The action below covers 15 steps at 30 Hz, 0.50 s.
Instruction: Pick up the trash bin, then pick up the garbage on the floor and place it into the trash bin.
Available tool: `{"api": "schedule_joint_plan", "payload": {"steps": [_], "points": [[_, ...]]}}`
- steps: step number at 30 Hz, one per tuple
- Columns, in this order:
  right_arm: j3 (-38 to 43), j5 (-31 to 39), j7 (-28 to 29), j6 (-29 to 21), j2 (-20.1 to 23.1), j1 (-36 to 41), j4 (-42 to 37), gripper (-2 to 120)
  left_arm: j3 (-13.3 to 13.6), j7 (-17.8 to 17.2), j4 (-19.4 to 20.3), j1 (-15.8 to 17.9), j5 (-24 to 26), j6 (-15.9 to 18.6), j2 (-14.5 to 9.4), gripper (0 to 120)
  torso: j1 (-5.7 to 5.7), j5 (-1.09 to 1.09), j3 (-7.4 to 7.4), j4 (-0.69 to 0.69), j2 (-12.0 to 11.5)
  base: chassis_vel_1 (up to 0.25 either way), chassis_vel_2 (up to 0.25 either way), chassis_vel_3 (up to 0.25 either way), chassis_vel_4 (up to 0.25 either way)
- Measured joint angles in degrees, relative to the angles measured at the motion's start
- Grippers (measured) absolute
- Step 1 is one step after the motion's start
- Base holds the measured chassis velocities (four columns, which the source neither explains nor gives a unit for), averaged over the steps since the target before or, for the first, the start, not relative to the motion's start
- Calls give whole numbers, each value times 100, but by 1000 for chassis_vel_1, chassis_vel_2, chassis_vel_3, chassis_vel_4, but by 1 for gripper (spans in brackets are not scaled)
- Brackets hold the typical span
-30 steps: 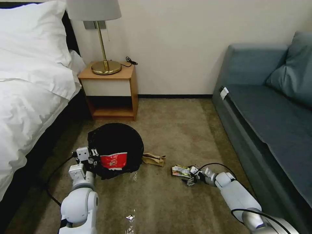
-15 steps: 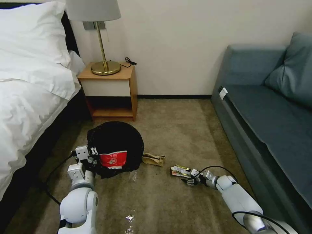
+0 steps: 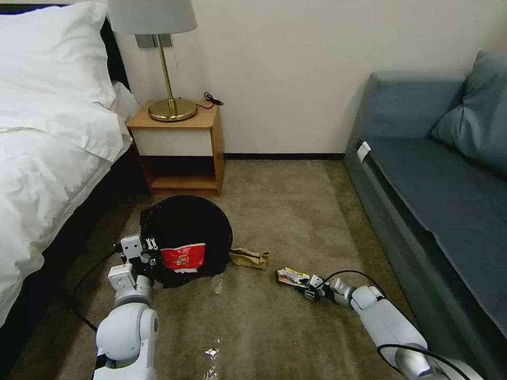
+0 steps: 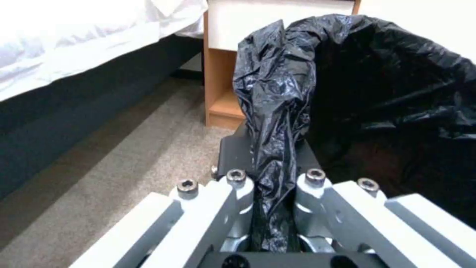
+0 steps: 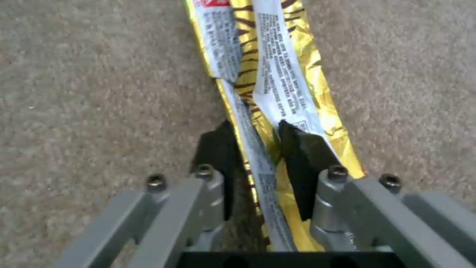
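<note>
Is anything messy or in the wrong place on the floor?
Yes. A crumpled brown paper bag and a snack wrapper lie on the carpet, outside the trash bin. The right claw is pinching the wrapper.

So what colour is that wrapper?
The wrapper is gold with dark stripes and white labels; clearest from the right wrist.

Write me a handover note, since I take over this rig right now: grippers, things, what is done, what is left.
Left gripper: shut on the black liner at the trash bin rim, bin by the bed.
Right gripper: low at the carpet, fingers closed on the snack wrapper.
Done: red-and-white packet is in the bin.
Left: the wrapper to the bin; the brown paper bag and the clear plastic film lie on the carpet beside the bin.
</note>
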State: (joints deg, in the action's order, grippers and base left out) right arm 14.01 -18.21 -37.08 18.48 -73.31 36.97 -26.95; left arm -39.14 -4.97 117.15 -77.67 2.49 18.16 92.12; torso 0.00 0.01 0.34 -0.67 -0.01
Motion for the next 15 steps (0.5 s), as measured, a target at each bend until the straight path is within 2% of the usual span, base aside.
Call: {"api": "schedule_joint_plan", "payload": {"steps": [2,3,4,6,15], "points": [[12,1,26,-14,4,-4,-4,14,0,0,0,1,0,2,-1,5,0,2,0,2,0,0,0,0,0],[17,2,34,-19,14,-2,-9,7,1,0,0,1,2,3,-1,5,0,0,0,0,-1,0,0,0,0],[17,2,34,-19,14,-2,-9,7,1,0,0,1,2,3,-1,5,0,0,0,0,-1,0,0,0,0],[20,17,38,-29,30,2,-21,0,5,6,-2,1,7,3,-1,5,0,0,0,-1,-1,0,0,0,0],[37,108,44,-52,69,13,-126,0,13,-9,-27,0,9,3,1,5,1,-2,0,-4,-2,0,0,0,0]]}}
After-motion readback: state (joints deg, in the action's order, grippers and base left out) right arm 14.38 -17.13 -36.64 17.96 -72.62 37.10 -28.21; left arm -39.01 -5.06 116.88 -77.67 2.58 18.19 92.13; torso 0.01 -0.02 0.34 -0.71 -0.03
